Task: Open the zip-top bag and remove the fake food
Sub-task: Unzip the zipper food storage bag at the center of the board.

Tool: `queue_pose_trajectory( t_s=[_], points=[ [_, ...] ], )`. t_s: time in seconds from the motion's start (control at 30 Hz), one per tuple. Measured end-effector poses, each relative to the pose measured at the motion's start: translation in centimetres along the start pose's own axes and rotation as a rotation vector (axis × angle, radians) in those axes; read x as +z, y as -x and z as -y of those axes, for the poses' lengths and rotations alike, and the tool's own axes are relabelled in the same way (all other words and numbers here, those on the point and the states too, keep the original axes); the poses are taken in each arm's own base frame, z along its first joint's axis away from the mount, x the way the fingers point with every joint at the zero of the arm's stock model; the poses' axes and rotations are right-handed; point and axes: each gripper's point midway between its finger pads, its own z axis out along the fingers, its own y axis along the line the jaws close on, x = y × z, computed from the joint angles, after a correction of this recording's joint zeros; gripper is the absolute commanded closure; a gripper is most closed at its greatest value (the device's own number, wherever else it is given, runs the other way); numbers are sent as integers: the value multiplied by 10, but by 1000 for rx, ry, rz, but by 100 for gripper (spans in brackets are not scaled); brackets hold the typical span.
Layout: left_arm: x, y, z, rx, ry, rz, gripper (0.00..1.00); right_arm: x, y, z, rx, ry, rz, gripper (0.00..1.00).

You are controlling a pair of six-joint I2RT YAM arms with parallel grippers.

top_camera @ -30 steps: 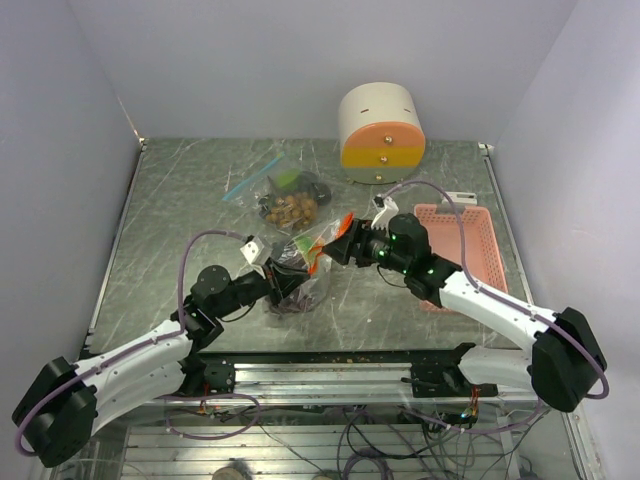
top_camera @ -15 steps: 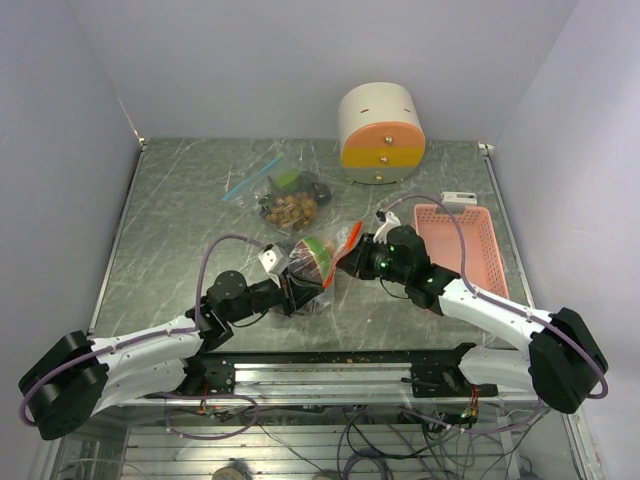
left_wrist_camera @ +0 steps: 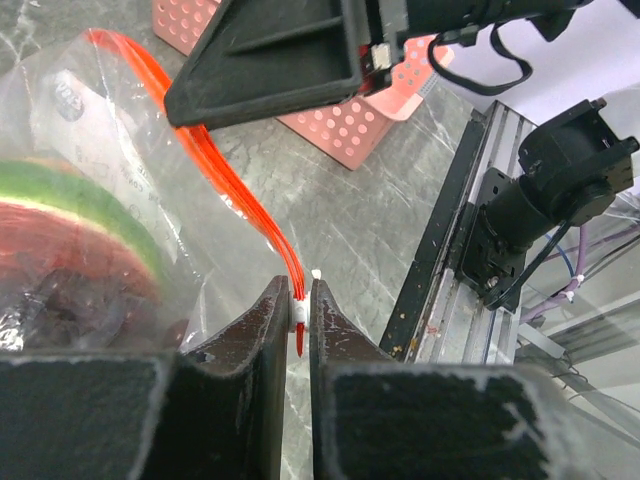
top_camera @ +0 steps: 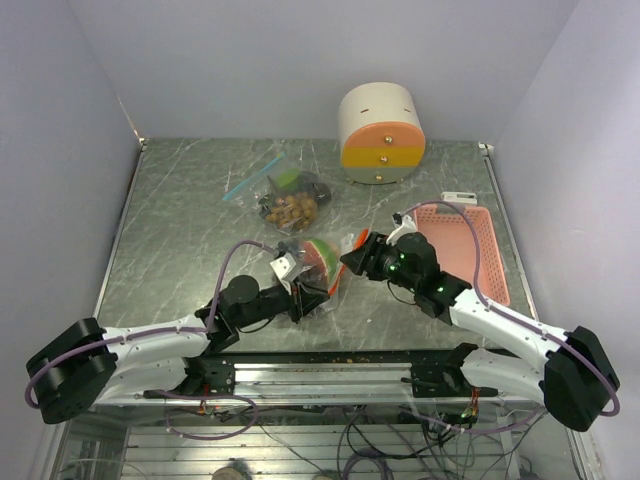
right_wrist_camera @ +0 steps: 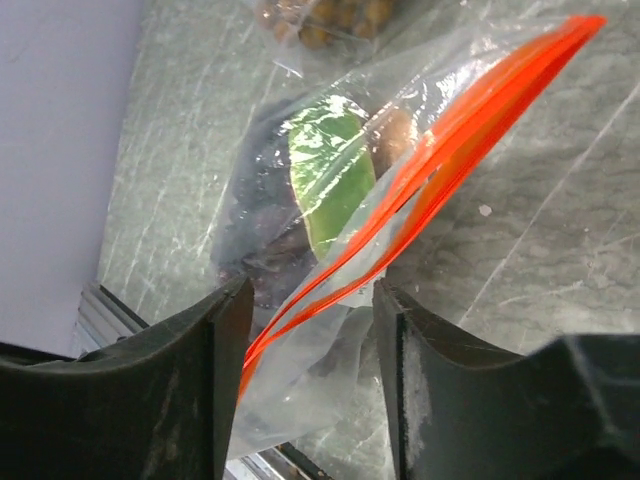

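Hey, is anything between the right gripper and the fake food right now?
Yes. The fake food sits inside the zip-top bag, so its clear plastic separates the food from the right gripper. That gripper is open, straddling the orange zip strip. The left gripper pinches one end of that strip.

Both arms reach forward and inward from their bases, wrists nearly meeting at centre. Left arm (top_camera: 150, 345) lies low and almost flat. Left gripper (left_wrist_camera: 297, 300): jaws pinched nearly together on the edge of the zip-top bag (left_wrist_camera: 100, 150). Right arm (top_camera: 500, 318) angles in from the right. Right gripper (right_wrist_camera: 310, 300) faces the left one, 2 fingers (right_wrist_camera: 215, 360) spread apart, the same edge loose between them.
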Motion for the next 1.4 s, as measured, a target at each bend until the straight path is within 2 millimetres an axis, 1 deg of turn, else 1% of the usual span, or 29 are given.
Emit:
queue_pose_trajectory(
  t_s=[0.07,0.2,0.27,0.3,0.33,0.37,0.43,0.47,0.5,0.6,0.67,0.7,0.77,0.8,0.87,0.93,1.1,1.17,1.27,1.3,1.4],
  points=[
    [2,0,2,4,-3,-1,81,3,-5,5,7,-16,-16,59],
    [4,3,5,15,-7,5,81,3,-11,10,18,-29,-28,80],
    [4,3,5,19,-3,5,80,3,-11,11,19,-31,-27,88],
    [4,3,5,20,-1,5,68,3,-11,11,20,-31,-27,91],
    [4,3,5,21,0,5,54,3,-11,11,20,-30,-26,93],
    [4,3,4,25,3,5,37,3,-11,11,21,-30,-25,95],
    [5,5,3,26,11,12,16,2,-11,11,20,-28,-23,100],
    [4,7,2,26,20,18,4,2,-11,11,18,-28,-23,100],
    [4,9,1,27,30,27,0,2,-11,11,16,-29,-23,100],
    [1,21,-4,23,74,63,1,1,-10,11,14,-28,-17,100],
    [1,33,-10,22,124,80,1,0,-9,11,11,-27,-13,100],
    [3,39,-12,20,146,85,0,0,-9,11,8,-26,-11,97],
    [8,54,-15,12,186,103,0,-1,-8,11,2,-26,-10,78],
    [12,62,-17,6,206,113,1,-1,-8,11,-1,-26,-10,70],
    [19,70,-21,-17,241,128,1,-2,-7,12,-9,-31,-5,59],
    [28,67,-29,-41,280,111,3,-6,-4,13,-19,-38,8,58],
    [51,42,-49,-77,380,5,8,-20,12,11,-32,-51,76,58],
    [57,35,-54,-88,406,-23,8,-24,16,12,-32,-60,96,58],
    [59,28,-60,-105,439,-43,10,-28,18,18,-31,-88,113,60],
    [59,26,-62,-107,451,-45,10,-29,18,20,-30,-97,113,62],
    [58,23,-61,-106,467,-52,11,-30,11,34,-31,-137,102,63]
  ],
)
